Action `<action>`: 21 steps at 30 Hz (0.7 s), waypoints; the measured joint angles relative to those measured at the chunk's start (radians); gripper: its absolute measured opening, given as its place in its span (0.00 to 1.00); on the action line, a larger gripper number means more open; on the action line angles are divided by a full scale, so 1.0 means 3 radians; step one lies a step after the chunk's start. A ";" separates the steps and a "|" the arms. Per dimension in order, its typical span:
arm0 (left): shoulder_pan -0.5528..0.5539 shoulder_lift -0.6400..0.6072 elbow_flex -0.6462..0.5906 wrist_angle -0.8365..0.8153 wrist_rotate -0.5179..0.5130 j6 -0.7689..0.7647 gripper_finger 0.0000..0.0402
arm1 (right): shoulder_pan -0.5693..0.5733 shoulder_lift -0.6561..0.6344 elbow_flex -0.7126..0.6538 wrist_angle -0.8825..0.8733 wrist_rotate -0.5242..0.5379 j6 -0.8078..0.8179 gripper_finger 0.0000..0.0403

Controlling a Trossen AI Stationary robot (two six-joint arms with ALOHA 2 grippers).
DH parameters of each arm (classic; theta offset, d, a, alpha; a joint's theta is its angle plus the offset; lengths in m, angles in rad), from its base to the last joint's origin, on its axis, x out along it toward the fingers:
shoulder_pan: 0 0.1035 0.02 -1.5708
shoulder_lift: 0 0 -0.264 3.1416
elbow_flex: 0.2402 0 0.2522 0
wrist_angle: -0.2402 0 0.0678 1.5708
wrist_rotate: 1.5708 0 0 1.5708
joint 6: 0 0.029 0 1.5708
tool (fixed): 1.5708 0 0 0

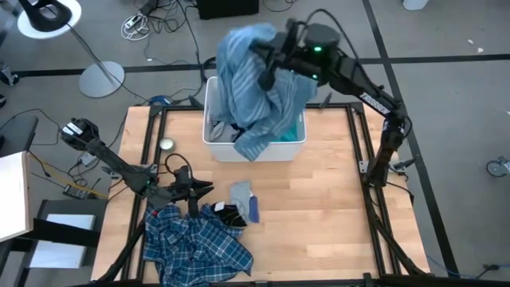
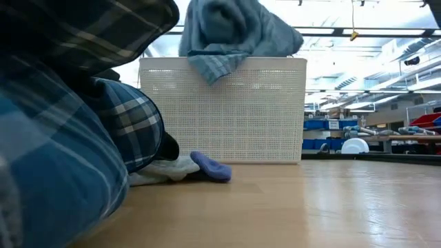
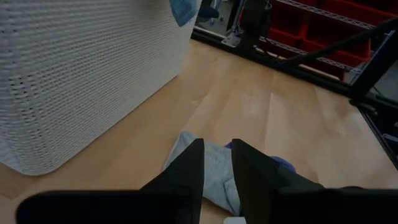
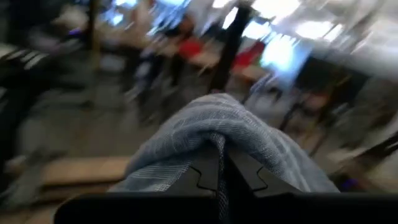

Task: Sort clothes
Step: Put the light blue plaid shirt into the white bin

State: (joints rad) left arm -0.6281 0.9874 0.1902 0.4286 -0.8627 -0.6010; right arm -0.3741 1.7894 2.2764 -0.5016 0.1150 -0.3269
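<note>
My right gripper (image 1: 267, 70) is above the white bin (image 1: 213, 142) at the table's far side, shut on the grey-blue striped shirt (image 1: 253, 76). The shirt also shows in the low view (image 2: 234, 31). A turquoise tee (image 1: 296, 130) lies in the bin. My left gripper (image 1: 204, 189) is low at the near left, narrowly open and empty. It points at small grey, blue and black pieces (image 1: 241, 203) that lie flat on the table. The blue-white plaid shirt (image 1: 195, 243) lies crumpled at the near edge. My right gripper pinches a bunched fold of the striped shirt (image 4: 214, 127) between its two fingers, and the cloth wraps over the fingertips. The fingers come from the table's right. The shirt hangs below them, its lower part in the bin and over the bin's near rim (image 2: 213, 69).
A small round object (image 1: 166, 144) lies on the table left of the bin. The table's right half (image 1: 335, 215) is bare wood. The black frame rails (image 1: 374, 215) run along the table's sides. In the low view the plaid shirt (image 2: 76, 138) fills the left.
</note>
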 joint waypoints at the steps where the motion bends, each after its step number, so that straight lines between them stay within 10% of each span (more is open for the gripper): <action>1: 0.0000 0.0000 0.0000 0.0000 0.0000 -0.0002 0.21 | -0.0028 0.0041 -0.0031 -0.0094 -0.0112 0.0105 0.01; 21: 0.0000 0.0000 0.0001 -0.0001 0.0001 -0.0041 0.21 | -0.0206 0.1099 -0.1751 0.0348 -0.0575 0.1316 0.03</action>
State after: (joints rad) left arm -0.6281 0.9874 0.1905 0.4284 -0.8623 -0.6132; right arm -0.4358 2.1192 1.7513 -0.3973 -0.0574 0.0680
